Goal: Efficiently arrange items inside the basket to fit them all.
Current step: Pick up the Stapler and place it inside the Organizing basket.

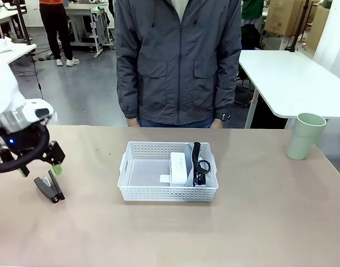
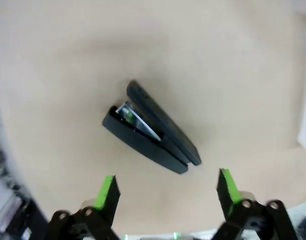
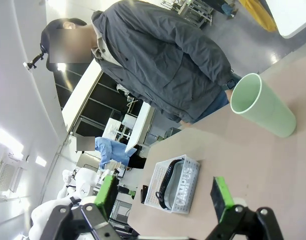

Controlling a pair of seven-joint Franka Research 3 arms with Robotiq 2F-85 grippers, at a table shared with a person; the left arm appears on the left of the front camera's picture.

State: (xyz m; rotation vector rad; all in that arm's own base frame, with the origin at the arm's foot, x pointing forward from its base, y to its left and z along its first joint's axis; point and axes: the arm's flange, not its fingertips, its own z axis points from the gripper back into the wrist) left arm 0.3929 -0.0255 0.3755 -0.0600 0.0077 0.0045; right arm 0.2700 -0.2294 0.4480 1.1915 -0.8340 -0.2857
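The black stapler (image 1: 49, 188) (image 2: 150, 129) lies on the table at the left. My left gripper (image 1: 41, 169) (image 2: 168, 192) hovers open just above it, touching nothing. The white lattice basket (image 1: 164, 192) (image 3: 194, 165) stands at the table's middle. In its right half lie a small white box (image 1: 180, 167) and the grey pouch (image 1: 191, 173) (image 3: 184, 189), whose black strap (image 1: 196, 161) is on top. The pale green cup (image 1: 305, 136) (image 3: 263, 105) stands upright at the far right. My right gripper (image 3: 164, 195) is open and empty, raised, looking across the table.
A person in a grey jacket (image 1: 178, 61) stands at the far edge behind the basket, hands down. The basket's left half is bare. Open tabletop (image 1: 259, 222) lies between basket and cup. A white table (image 1: 292, 78) stands behind on the right.
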